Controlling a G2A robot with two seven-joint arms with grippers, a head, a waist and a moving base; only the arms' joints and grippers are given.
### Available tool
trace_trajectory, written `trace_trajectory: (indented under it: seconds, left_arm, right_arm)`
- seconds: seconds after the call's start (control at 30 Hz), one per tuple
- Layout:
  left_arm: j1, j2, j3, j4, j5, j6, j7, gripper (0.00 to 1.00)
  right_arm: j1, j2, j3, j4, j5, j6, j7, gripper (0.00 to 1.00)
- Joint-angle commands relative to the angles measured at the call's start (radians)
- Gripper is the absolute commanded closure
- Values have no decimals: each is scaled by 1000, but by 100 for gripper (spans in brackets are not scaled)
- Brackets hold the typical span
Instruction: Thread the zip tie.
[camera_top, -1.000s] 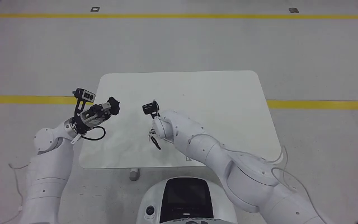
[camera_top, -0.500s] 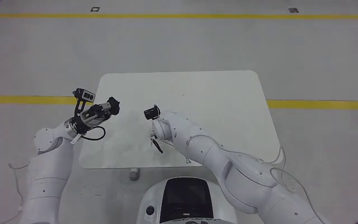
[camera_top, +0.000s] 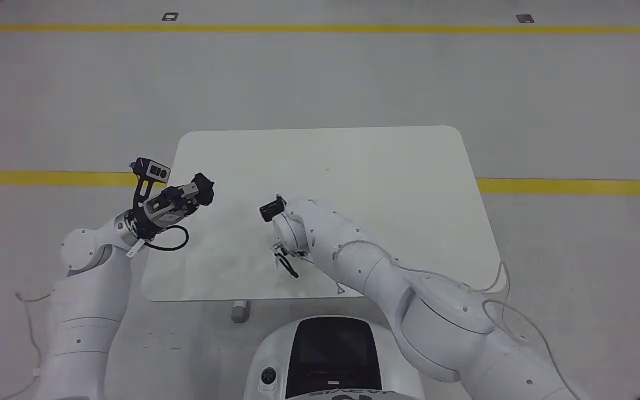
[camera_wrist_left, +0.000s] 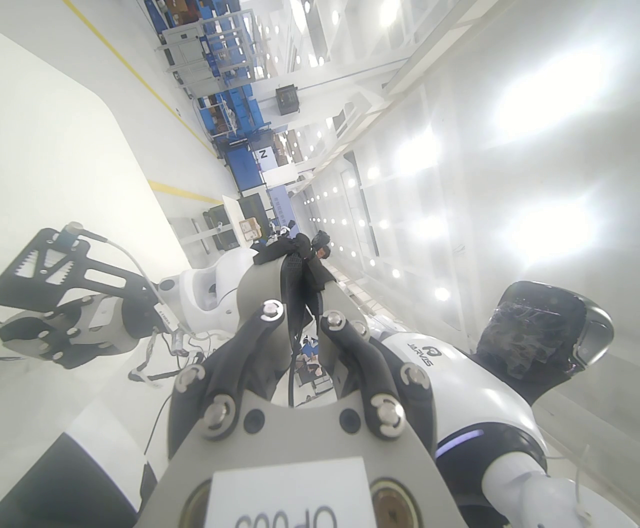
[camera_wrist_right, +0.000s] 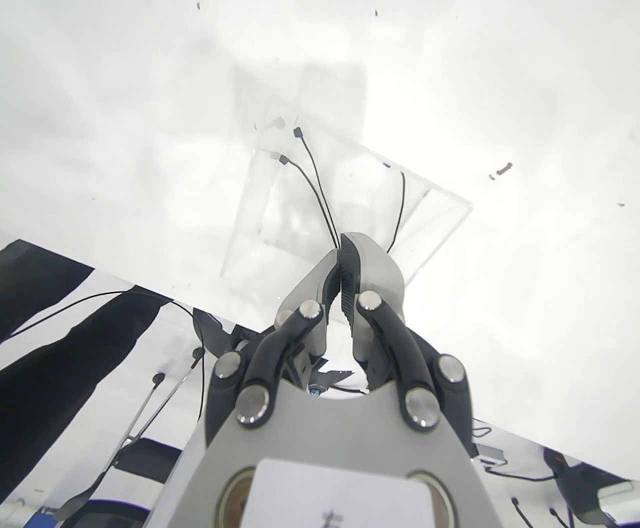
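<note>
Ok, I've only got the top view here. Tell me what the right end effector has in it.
Observer: The right end effector is shut on thin black zip ties. Two of their square heads stick out past its tips.
Operator: Now give me what's beyond those tips.
Observer: A clear, rigid plastic piece lies on the white table, with the heads over it.
Operator: Check the left one as well.
Observer: The left end effector is shut too, pinching a black strand that runs back between its fingers. It's likely another tie.
</note>
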Motion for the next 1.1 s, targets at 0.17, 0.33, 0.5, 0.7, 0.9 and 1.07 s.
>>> trace_trajectory:
  seconds: [0.17, 0.33, 0.5, 0.7, 0.9, 1.07]
  left_arm:
    - [0, 0, 0, 0, 0, 0, 0, 100]
    - [0, 0, 0, 0, 0, 0, 0, 100]
    - [0, 0, 0, 0, 0, 0, 0, 100]
    - [0, 0, 0, 0, 0, 0, 0, 100]
    - [0, 0, 0, 0, 0, 0, 0, 100]
    - [0, 0, 0, 0, 0, 0, 0, 100]
  right_arm:
    - [-2, -2, 6, 3, -26, -4, 16, 100]
    - [-19, -3, 17, -10, -40, 2, -46, 74]
    - [-36, -7, 25, -5, -53, 7, -85, 82]
    - [-42, -14, 36, 15, -60, 11, -116, 87]
    - [-39, -21, 49, 26, -66, 8, -124, 98]
    - [-41, -26, 56, 39, -73, -3, -122, 96]
